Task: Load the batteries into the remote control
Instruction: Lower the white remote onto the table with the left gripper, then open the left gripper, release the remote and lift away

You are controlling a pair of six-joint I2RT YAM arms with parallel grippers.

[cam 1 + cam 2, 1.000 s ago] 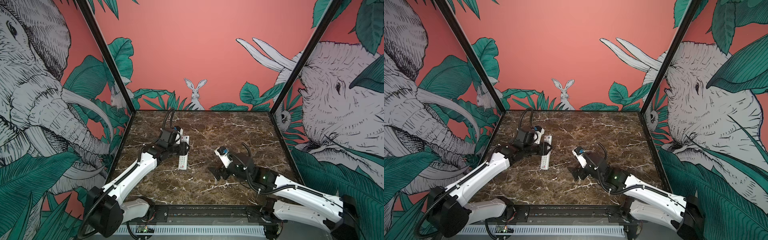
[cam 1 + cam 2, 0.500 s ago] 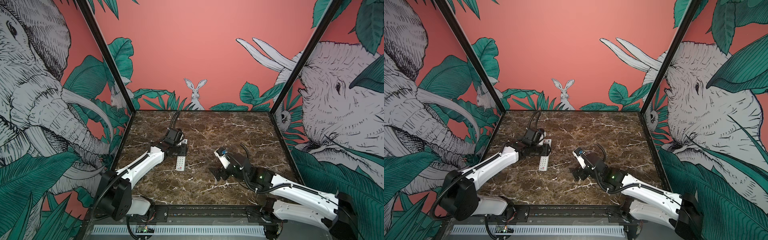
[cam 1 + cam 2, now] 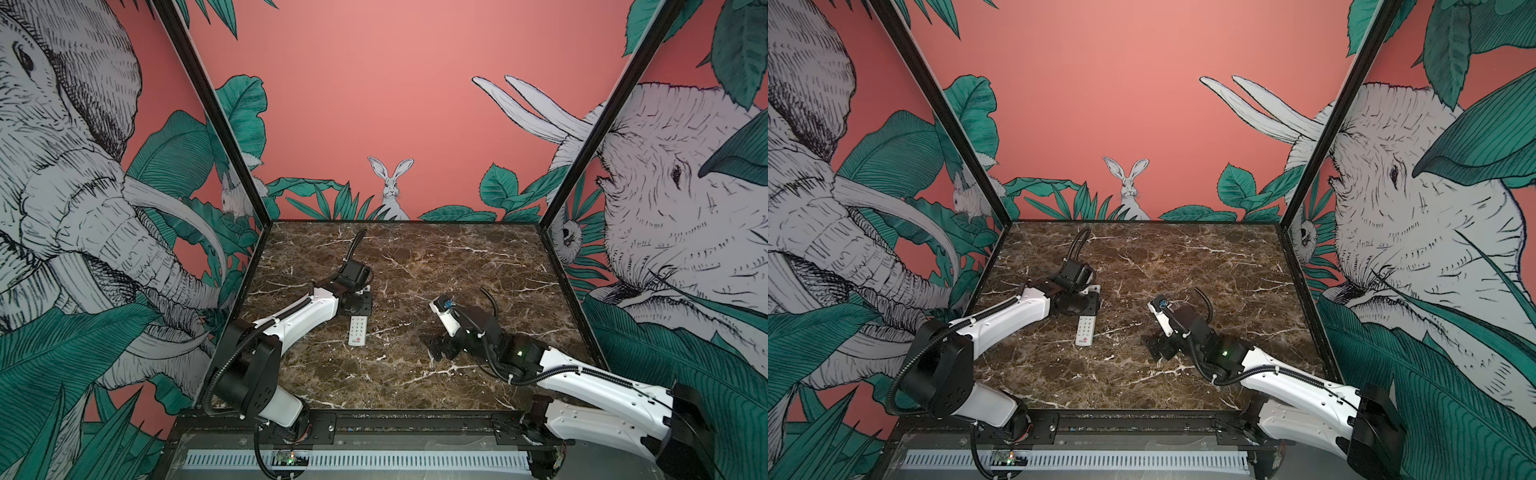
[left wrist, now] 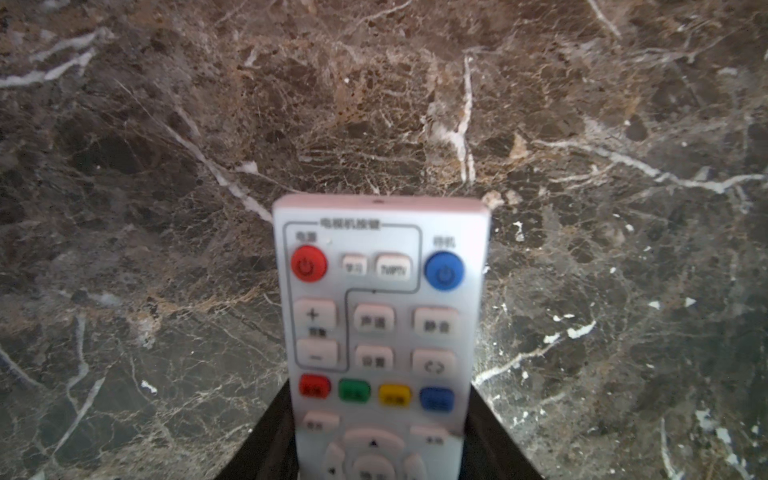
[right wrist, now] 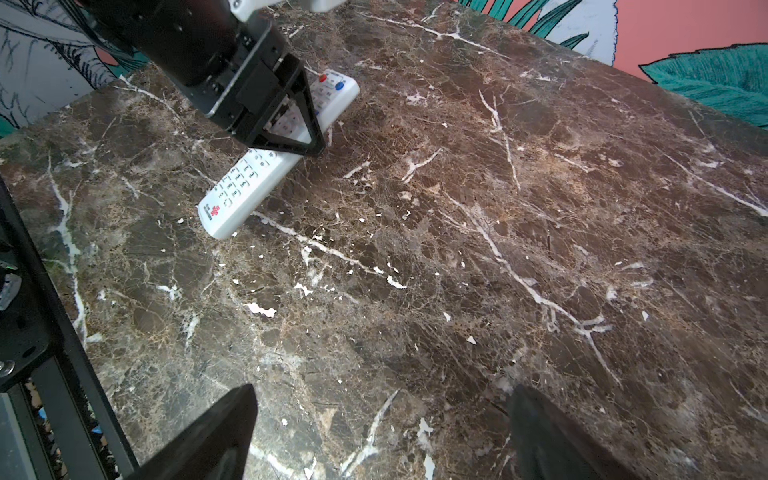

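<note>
Nearest the camera head, the black front rail (image 3: 415, 419) ran along the edge of the brown marble tabletop (image 3: 386, 382).

Just past it, on the right, we found the right gripper (image 3: 438, 349) low over bare marble, pointing toward the middle. Its own wrist view showed the jaws spread wide, the two dark fingers (image 5: 208, 432) well apart with only stone between them.

Farther in, left of centre, we logged the remote control (image 3: 358, 330), white, button face up in both top views (image 3: 1086, 328). Its red-logo end pointed toward the front rail. The end with the round red and blue keys pointed toward the back wall.

The left gripper (image 3: 358, 308) stood over the remote's far half, jaws pinching it across its width. One finger pressed on each long edge, beside the row of red, green, yellow and blue keys (image 4: 376, 392). The logo end stuck out free toward the front. Whether the remote rested on the marble or hung just above it, we could not tell.

Behind all this stood the salmon back wall with its painted rabbit (image 3: 390, 187).
</note>
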